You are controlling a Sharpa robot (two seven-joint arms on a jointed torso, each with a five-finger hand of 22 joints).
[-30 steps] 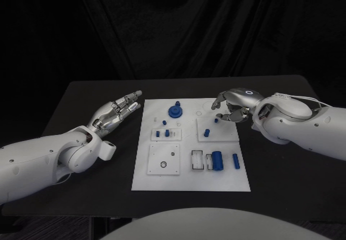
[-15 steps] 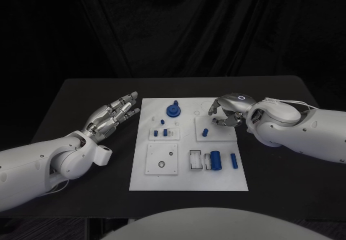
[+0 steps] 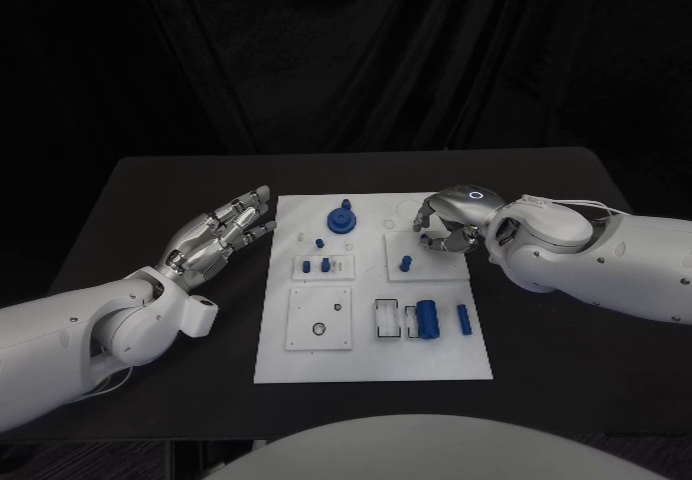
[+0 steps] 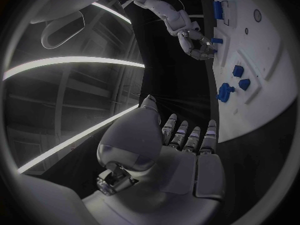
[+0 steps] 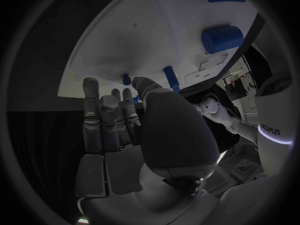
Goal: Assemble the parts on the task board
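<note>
The white task board (image 3: 372, 350) is lying in the middle of the black worktop (image 3: 577, 340). The left robot hand (image 3: 219, 232) is hovering just off the board's 9 o'clock edge, palm facing sideways, fingers spread and holding nothing. The right robot hand (image 3: 447, 222) is hanging over the board's 1 o'clock corner with its fingers curled downward; whether they are pinching anything cannot be told. A blue knobbed part (image 3: 342, 218) is standing near 12 o'clock, a small blue peg (image 3: 405, 264) is sitting just below the right robot hand, and a blue cylinder (image 3: 427, 318) is lying toward 4 o'clock.
</note>
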